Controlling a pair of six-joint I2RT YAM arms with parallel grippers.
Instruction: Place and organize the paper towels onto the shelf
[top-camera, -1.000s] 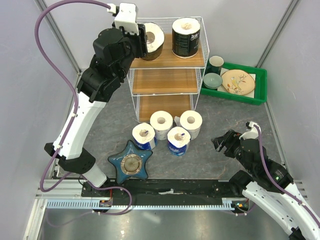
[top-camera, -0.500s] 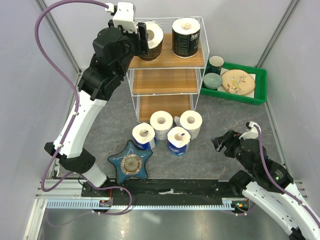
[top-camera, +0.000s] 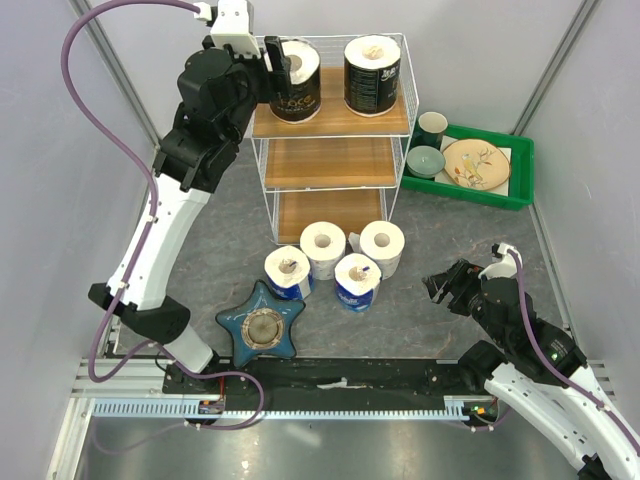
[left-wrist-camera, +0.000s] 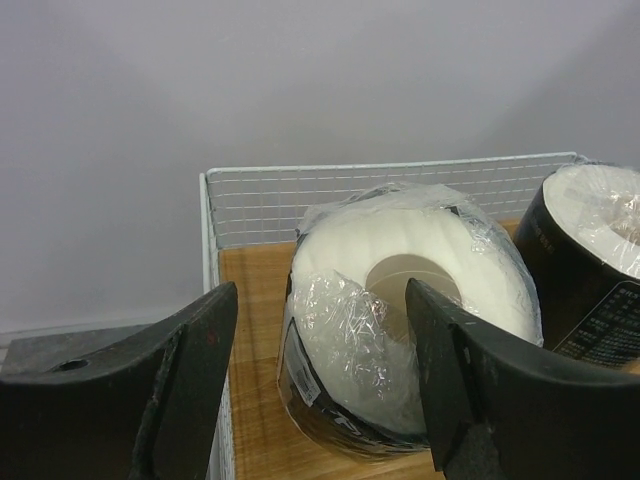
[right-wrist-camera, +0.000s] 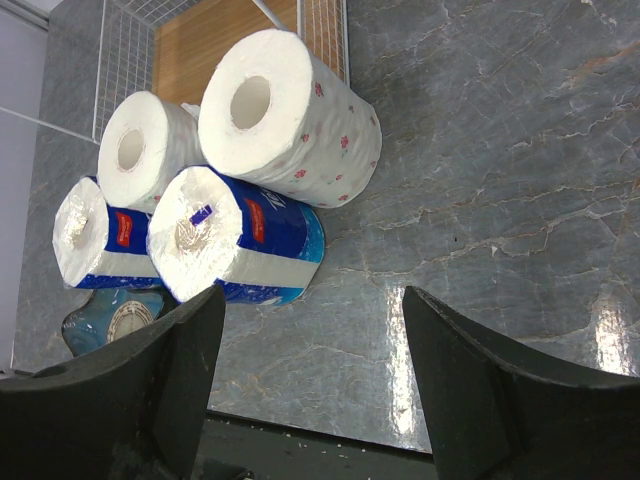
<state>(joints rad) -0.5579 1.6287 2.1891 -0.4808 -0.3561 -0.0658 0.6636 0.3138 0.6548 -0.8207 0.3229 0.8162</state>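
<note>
From above, two black rolls (top-camera: 295, 80) (top-camera: 372, 73) stand on the top board of the three-board shelf (top-camera: 335, 165), their writing too small to read; two white rolls (top-camera: 323, 247) (top-camera: 382, 245) and two blue-white rolls (top-camera: 288, 272) (top-camera: 357, 280) sit on the table (top-camera: 220, 250) in front of the shelf, by a blue star dish (top-camera: 264, 327), and a green tray (top-camera: 520, 170) sits right of the shelf. The left wrist view shows the left gripper (left-wrist-camera: 320, 300) open, one finger left of one of the black rolls (left-wrist-camera: 400, 320) and the other in front of its middle. The right wrist view shows the right gripper (right-wrist-camera: 312, 300) wide and empty; the red labels on the blue-white rolls (right-wrist-camera: 235, 235) cannot be read.
</note>
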